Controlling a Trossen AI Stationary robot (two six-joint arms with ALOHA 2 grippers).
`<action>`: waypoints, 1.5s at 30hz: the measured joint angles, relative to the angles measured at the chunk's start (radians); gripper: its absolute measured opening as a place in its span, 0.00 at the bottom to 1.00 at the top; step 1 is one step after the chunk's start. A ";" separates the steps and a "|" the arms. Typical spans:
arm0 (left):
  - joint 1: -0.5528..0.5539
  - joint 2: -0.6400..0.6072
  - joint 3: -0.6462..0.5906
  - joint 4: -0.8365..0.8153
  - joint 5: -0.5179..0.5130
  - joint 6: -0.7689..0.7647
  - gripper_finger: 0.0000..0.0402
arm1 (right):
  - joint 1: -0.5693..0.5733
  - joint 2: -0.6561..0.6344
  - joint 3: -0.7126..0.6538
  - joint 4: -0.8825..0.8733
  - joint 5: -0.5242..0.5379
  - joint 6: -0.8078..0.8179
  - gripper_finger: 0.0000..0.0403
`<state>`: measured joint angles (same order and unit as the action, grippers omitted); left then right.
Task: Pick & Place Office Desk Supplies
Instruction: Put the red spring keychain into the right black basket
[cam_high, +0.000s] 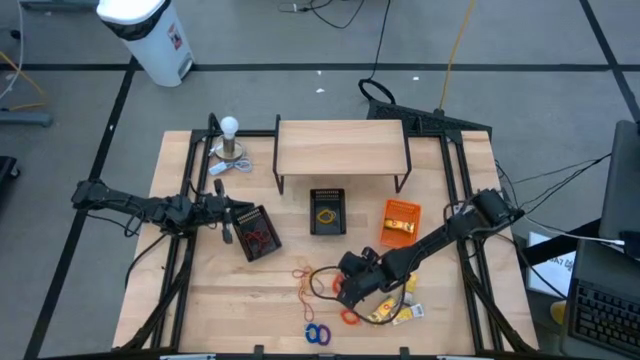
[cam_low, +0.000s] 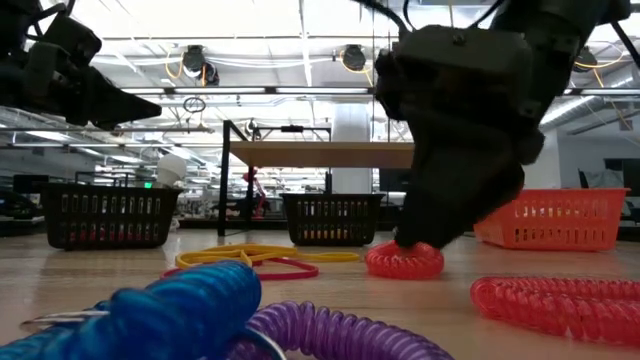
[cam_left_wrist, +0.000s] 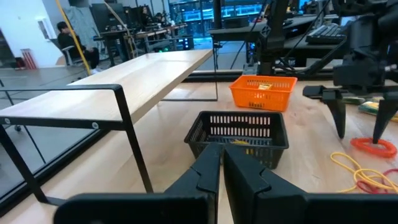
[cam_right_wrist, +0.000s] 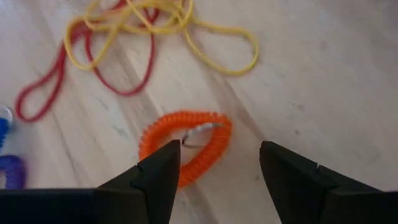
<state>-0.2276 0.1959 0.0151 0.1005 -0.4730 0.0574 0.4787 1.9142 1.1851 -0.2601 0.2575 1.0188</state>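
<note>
An orange coil ring (cam_right_wrist: 186, 146) with a metal key ring lies flat on the wooden table, near the front. My right gripper (cam_right_wrist: 221, 155) stands open just above it, pointing slantwise down, with one finger over the ring's edge and the other beside it. In the low view my right gripper (cam_low: 420, 235) hangs right over the orange coil ring (cam_low: 405, 261). Yellow and red rubber bands (cam_right_wrist: 130, 37) lie loose beyond it. Blue and purple coil rings (cam_high: 318, 333) and yellow packets (cam_high: 405, 313) lie near the front edge. My left gripper (cam_left_wrist: 221, 171) is shut, held level at the table's left. My right gripper is open over the orange coil ring's rim (cam_right_wrist: 180, 168), coming from above at a slant. I cannot tell whether a fingertip touches the ring. The ring lies flat on the table.
A black mesh bin (cam_high: 257, 232) with red bands stands by my left gripper. Another black bin (cam_high: 327, 211) and an orange bin (cam_high: 401, 222) stand mid-table. A wooden shelf (cam_high: 340, 148) and a white bulb-shaped object (cam_high: 230, 128) stand at the back.
</note>
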 joint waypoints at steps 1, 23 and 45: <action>0.000 0.000 0.000 -0.001 0.000 0.000 0.06 | 0.000 0.002 0.000 -0.001 -0.001 -0.005 0.52; 0.000 0.000 0.001 0.008 -0.001 -0.034 0.06 | 0.039 -0.077 0.000 0.023 0.010 -0.173 0.06; 0.000 0.000 0.001 0.140 0.000 0.067 0.06 | 0.115 -0.961 -0.427 0.262 0.265 -0.914 0.02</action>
<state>-0.2276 0.1959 0.0158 0.2403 -0.4729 0.1246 0.5935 0.9528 0.7581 0.0014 0.5222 0.1049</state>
